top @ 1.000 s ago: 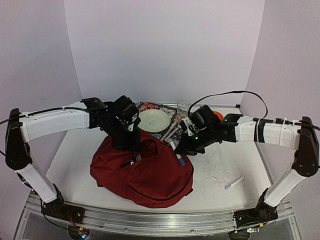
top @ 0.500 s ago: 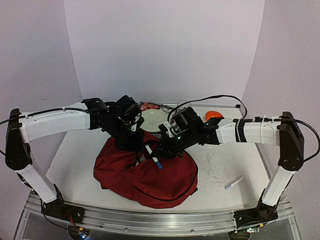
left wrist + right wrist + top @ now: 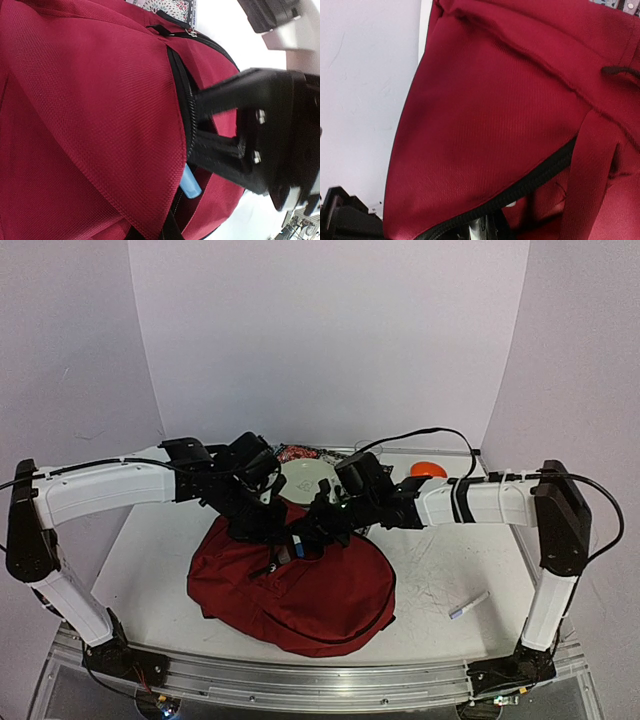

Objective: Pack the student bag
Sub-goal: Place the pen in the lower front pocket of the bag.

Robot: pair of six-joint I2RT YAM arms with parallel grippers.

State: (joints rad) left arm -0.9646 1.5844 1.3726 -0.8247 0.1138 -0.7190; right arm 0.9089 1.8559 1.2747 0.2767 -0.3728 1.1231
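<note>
The red bag (image 3: 310, 595) slumps mid-counter (image 3: 455, 560). The left gripper (image 3: 197, 122) is clenched on its zipper edge (holding the mouth open), and the right gripper (image 3: 306, 535) grasps a marker (image 3: 190, 184). The marker should go in deep before release.

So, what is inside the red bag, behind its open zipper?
Only the light-blue end of a marker shows in the zipper gap of the student bag. The rest of the marker and the bag's inside are covered by red fabric.
</note>
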